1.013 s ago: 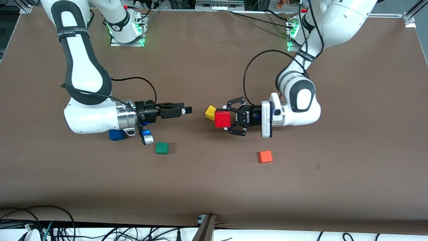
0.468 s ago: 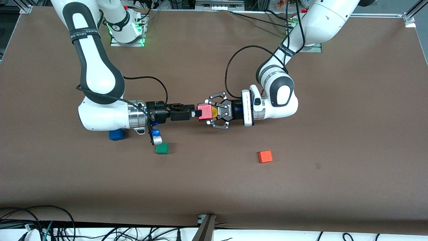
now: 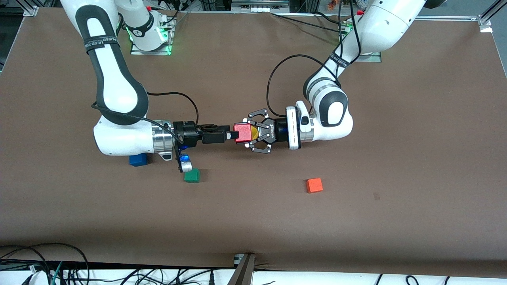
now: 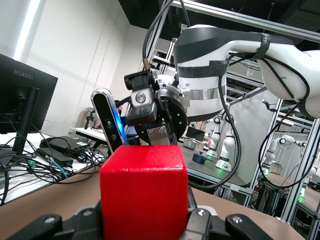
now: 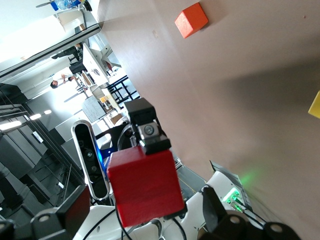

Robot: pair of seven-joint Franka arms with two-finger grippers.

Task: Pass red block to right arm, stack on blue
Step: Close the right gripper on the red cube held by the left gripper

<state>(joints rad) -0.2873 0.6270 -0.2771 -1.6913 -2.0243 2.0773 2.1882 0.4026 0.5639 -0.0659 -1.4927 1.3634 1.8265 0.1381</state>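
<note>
My left gripper (image 3: 248,133) is shut on the red block (image 3: 242,132) and holds it level above the middle of the table. The block fills the left wrist view (image 4: 143,192) between the left gripper's (image 4: 145,222) fingers. My right gripper (image 3: 233,132) faces it, open, with its fingertips at the block's free end. In the right wrist view the block (image 5: 145,187) sits between the right gripper's (image 5: 145,215) spread fingers, with a gap on each side. The blue cube (image 3: 138,159) lies on the table, partly under the right arm's wrist.
A green cube (image 3: 192,175) lies near the right wrist, nearer the front camera. An orange cube (image 3: 314,185) lies toward the left arm's end and shows in the right wrist view (image 5: 191,20). A yellow cube (image 5: 315,105) lies under the left gripper.
Both grippers moved toward each other over the table's middle during the last second. The red block now sits between the right gripper's fingers. Almost nothing moved in the last half second.
</note>
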